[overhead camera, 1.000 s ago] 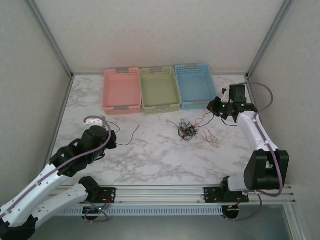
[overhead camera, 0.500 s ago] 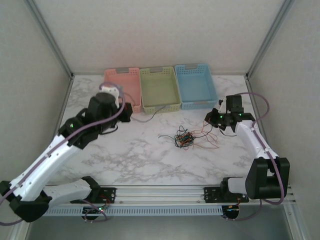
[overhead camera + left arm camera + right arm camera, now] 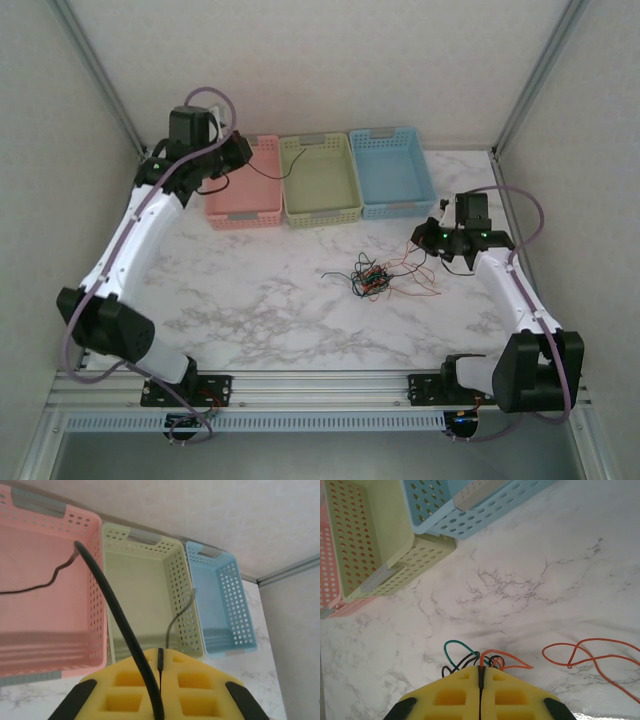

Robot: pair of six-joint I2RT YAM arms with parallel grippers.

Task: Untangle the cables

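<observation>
Up at eleven o'clock the left gripper (image 3: 240, 158) pinches one black cable (image 3: 268, 172); at three, the right gripper (image 3: 423, 237) clamps several cables (image 3: 368, 277).

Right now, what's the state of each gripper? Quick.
Left gripper: closed, holding a black cable.
Right gripper: closed, holding cables from the tangle.

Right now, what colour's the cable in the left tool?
Black cable; left wrist view shows it best.

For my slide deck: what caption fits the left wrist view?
Left gripper, shut on a black cable, hovers above the pink basket.
</observation>
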